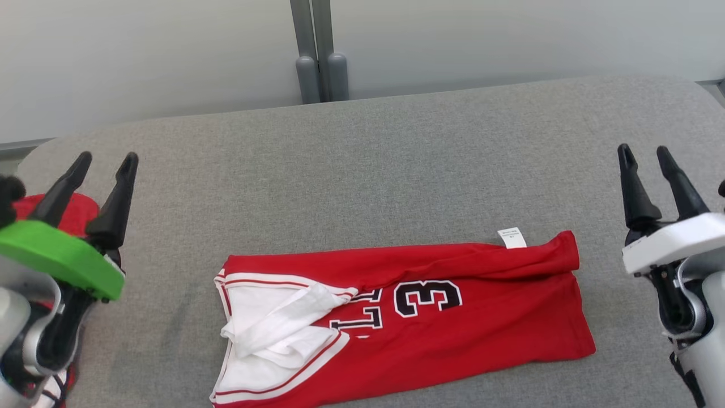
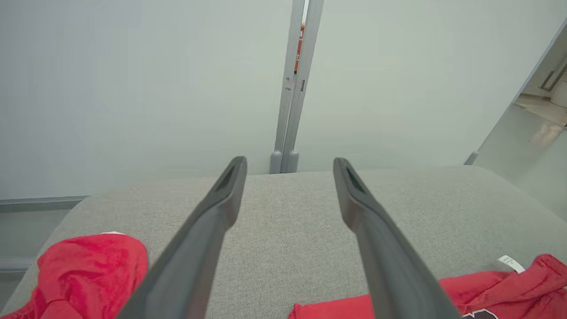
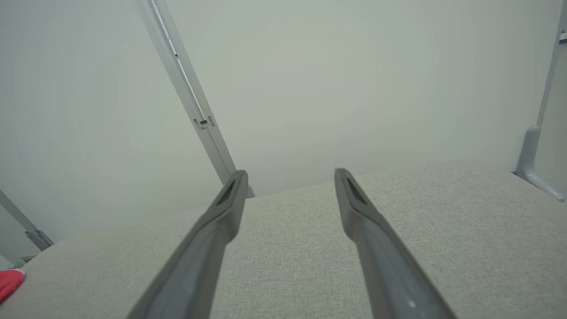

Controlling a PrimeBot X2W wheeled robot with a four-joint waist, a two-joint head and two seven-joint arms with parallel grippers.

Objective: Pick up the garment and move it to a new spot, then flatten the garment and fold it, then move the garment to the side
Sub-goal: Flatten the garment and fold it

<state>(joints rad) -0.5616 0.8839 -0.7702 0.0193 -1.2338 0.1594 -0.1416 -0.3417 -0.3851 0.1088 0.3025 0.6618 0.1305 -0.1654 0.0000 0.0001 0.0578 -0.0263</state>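
One garment (image 1: pixel 453 323) between left claw (image 1: pixel 108 157), right claw (image 1: pixel 642 149) (untouched).

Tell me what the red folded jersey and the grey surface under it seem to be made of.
Red folded jersey with white trim: probably a thin knit sports fabric, matte; it creases softly. Grey rounded surface: seemingly woven upholstery cloth, matte, with visible fine weave.

A desk (image 1: pixel 396 153) covered in grey woven fabric, with rounded corners, stands before pale partition panels (image 1: pixel 141 56). A grey double post (image 1: pixel 318 51) joins the panels behind its far edge. Light is soft and even
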